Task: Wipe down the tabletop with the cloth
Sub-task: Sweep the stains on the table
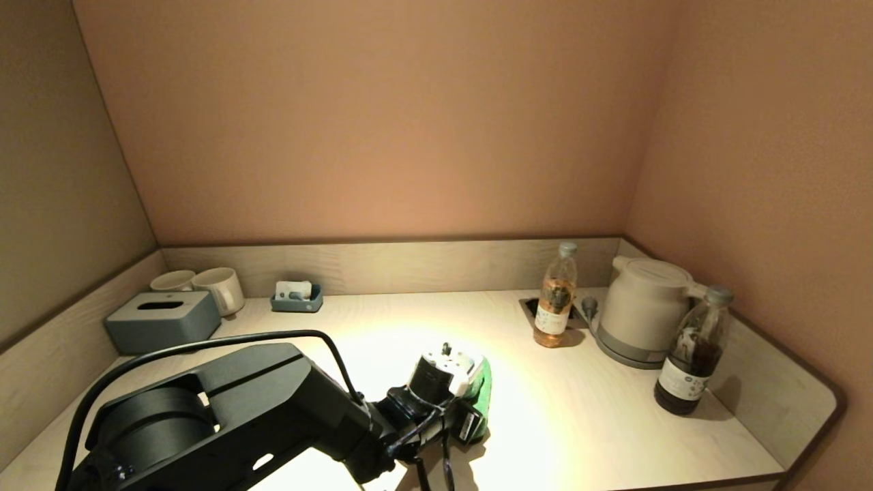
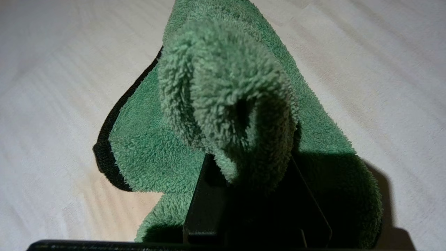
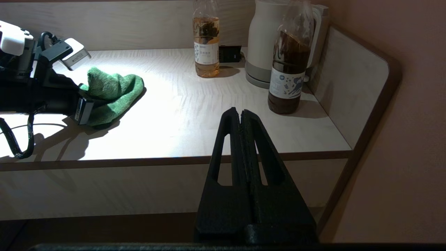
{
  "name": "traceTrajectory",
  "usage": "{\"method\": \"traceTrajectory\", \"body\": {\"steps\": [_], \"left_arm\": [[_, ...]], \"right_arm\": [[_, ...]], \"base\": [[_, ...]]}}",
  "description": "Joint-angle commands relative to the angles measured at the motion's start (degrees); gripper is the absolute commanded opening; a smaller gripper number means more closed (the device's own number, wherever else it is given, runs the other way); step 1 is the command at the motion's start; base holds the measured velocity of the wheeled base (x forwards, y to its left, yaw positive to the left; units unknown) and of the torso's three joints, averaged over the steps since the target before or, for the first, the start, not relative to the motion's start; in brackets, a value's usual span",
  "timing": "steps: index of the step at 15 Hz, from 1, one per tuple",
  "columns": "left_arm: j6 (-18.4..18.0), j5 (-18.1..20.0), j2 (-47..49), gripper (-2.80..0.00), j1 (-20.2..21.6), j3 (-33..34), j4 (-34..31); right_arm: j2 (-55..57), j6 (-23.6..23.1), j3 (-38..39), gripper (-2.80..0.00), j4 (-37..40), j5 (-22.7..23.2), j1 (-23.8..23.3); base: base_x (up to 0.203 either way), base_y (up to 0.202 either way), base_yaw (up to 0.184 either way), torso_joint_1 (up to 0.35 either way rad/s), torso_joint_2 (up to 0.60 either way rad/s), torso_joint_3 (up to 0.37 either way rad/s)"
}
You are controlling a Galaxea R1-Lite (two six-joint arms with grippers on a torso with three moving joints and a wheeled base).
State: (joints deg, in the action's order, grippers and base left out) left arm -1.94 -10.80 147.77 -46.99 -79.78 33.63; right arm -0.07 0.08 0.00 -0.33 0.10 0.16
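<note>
The left gripper (image 2: 244,174) is low over the desk (image 1: 580,409), in the lower middle of the head view, its fingers (image 2: 205,202) pinched shut on a raised fold of the green cloth (image 2: 223,115). The rest of the cloth lies spread on the desk beneath and beyond the fingers, its dark hem showing at the centre left of the left wrist view.

The right gripper (image 3: 241,115) hangs off the front edge of the desk, at the lower centre of its own view, fingers (image 3: 226,139) pressed together on nothing.

At the right of the head view stand a pale tea bottle (image 1: 556,296), a white kettle (image 1: 641,307) and a dark drink bottle (image 1: 692,351). Both bottles carry white labels; the print is too small to read. At the centre left sit a grey tissue box (image 1: 162,320), two mugs (image 1: 218,288) and a small tray (image 1: 297,299).
</note>
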Motion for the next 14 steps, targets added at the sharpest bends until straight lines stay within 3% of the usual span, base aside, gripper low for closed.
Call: {"method": "traceTrajectory", "body": {"steps": [1,4,6,10,14], "left_arm": [[-0.17,-3.50,-0.67,-2.80,0.81,1.34,-1.07],[0.01,-5.98,-1.87,-2.80,2.32,3.26,-1.95],[0.34,-10.61,-2.38,-2.80,4.44,4.44,-1.47],[1.00,-12.79,-3.28,-2.80,8.74,6.66,-1.51],[0.82,-12.75,1.09,-2.80,10.58,-4.08,-3.62]], "right_arm": [[0.07,0.01,0.00,-2.80,-0.02,0.01,0.02],[0.07,0.01,0.00,-2.80,-0.02,-0.01,0.02],[0.07,0.01,0.00,-2.80,-0.02,-0.01,0.02],[0.07,0.01,0.00,-2.80,-0.02,-0.01,0.02],[0.07,0.01,0.00,-2.80,-0.02,0.08,0.02]], "base": [[0.000,0.000,0.000,0.000,0.00,0.000],[0.000,0.000,0.000,0.000,0.00,0.000],[0.000,0.000,0.000,0.000,0.00,0.000],[0.000,0.000,0.000,0.000,0.00,0.000],[0.000,0.000,0.000,0.000,0.00,0.000]]}}
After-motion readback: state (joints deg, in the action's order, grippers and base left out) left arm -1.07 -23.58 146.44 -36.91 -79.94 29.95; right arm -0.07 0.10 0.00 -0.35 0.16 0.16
